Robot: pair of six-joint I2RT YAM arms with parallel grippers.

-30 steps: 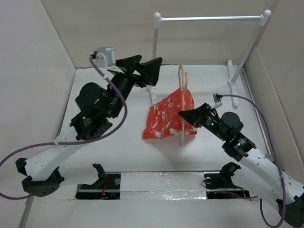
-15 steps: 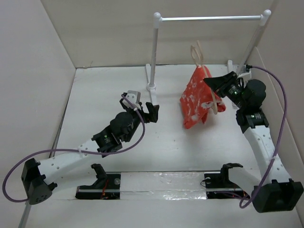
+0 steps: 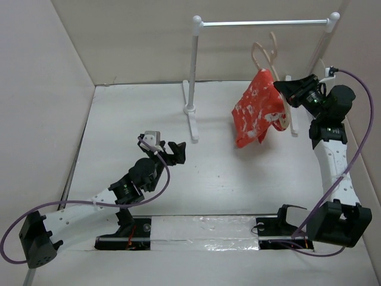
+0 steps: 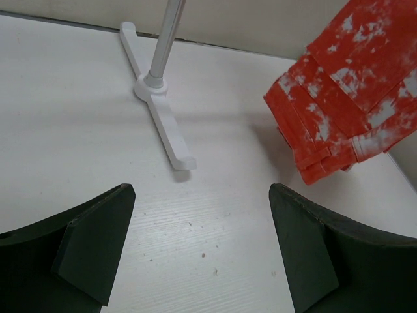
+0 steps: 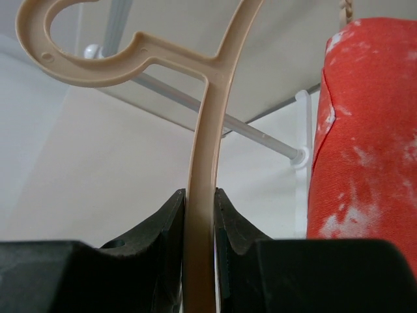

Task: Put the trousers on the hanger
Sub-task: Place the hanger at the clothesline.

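Observation:
The orange-red trousers with white splotches hang folded over the pale beige hanger, held in the air at the back right below the rack's crossbar. My right gripper is shut on the hanger's side; in the right wrist view the hanger runs up between the jaws with its hook at top left, and the trousers hang at the right. My left gripper is open and empty, well above the table at centre left; in its view the trousers show at upper right.
A white tube rack stands at the back, with a metal crossbar, a left post and its foot on the table. White walls enclose the table on the left, back and right.
My right gripper has lifted the hanger and trousers farther up and back right, nearer the crossbar. My left arm has drawn back and lowered toward the near left.

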